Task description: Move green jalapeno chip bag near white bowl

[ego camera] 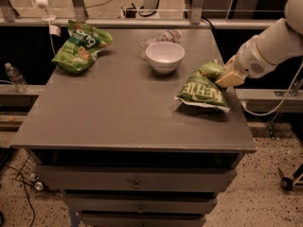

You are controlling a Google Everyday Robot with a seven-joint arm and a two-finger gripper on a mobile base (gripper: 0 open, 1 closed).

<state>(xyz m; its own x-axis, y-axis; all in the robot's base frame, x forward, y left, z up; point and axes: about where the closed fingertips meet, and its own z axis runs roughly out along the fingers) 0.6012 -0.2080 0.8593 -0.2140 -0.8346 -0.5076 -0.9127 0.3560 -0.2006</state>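
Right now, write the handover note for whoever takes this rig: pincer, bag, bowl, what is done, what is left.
Pincer: at the table's right edge, shut on the top corner of the green jalapeno chip bag.
Bag: lower edge on the table, right of the white bowl and slightly nearer the front, apart from it.
Bowl: upright, rear centre.
Done: bag sits fairly close to the bowl.
Left: probably lay it flat, release, withdraw.

Robot lab: end effector [223, 78] gripping green jalapeno chip bag [201, 91], table's [118, 122] rt edge.
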